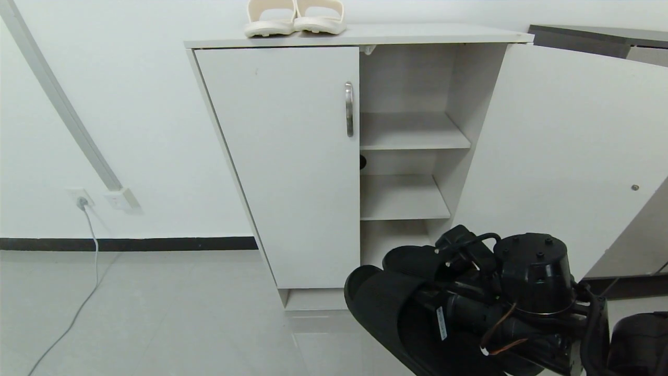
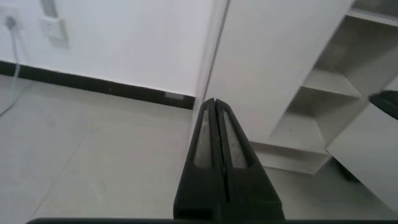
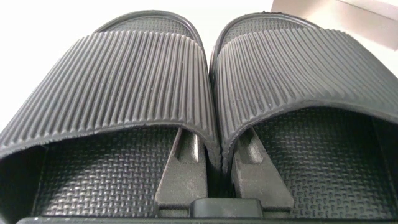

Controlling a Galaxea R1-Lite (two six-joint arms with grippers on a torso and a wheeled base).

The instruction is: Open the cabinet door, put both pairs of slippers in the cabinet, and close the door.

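A white cabinet [image 1: 282, 156] stands against the wall with its right door [image 1: 563, 151] swung open and its left door shut. Bare shelves [image 1: 412, 133] show inside. A pair of cream slippers [image 1: 295, 18] lies on the cabinet top. My right gripper [image 3: 214, 165] is shut on a pair of black slippers [image 1: 396, 308], one finger inside each shoe pinching the two inner walls together. The pair [image 3: 205, 81] hangs low in front of the open compartment. My left gripper [image 2: 214, 140] is shut with nothing in it, above the floor left of the cabinet.
A wall socket with a grey cable [image 1: 86, 250] trailing over the floor is at the left. A black skirting strip [image 1: 125, 244] runs along the wall. A slanted grey conduit [image 1: 57, 99] crosses the wall. Open tiled floor lies before the cabinet.
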